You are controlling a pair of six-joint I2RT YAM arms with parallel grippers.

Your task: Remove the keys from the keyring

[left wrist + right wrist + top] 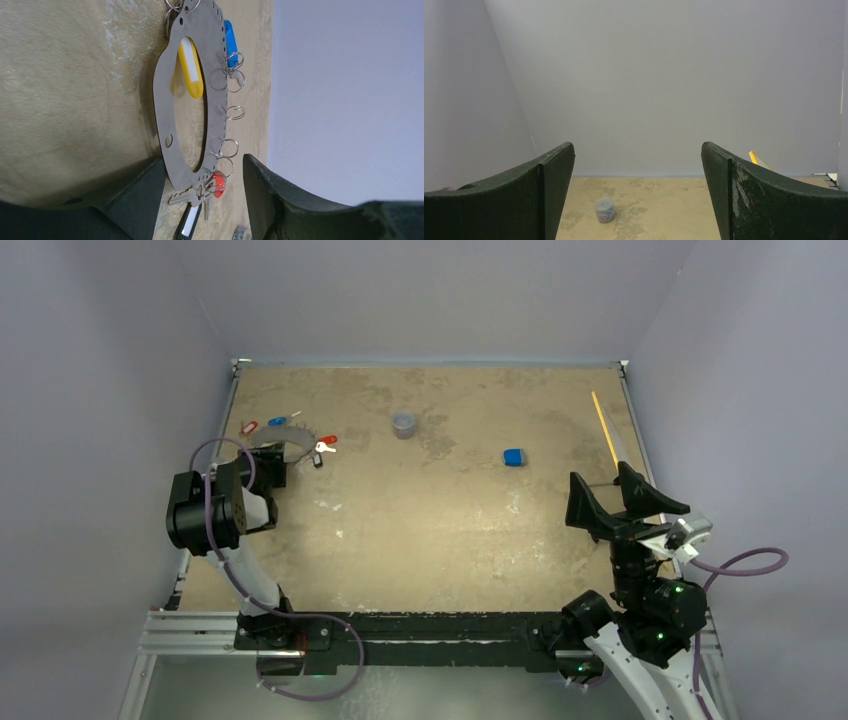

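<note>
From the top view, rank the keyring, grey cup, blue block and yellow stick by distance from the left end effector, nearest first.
1. keyring, right at the left end effector, far left.
2. grey cup, back centre.
3. blue block, right of centre.
4. yellow stick, by the right edge.

No legible text, brand, number or sign in any of the three views. Only blank white label inserts on the yellow tag (193, 85) and the black tag (188, 225), both at the keyring (161, 107). From the top view, tags too small to read.
</note>
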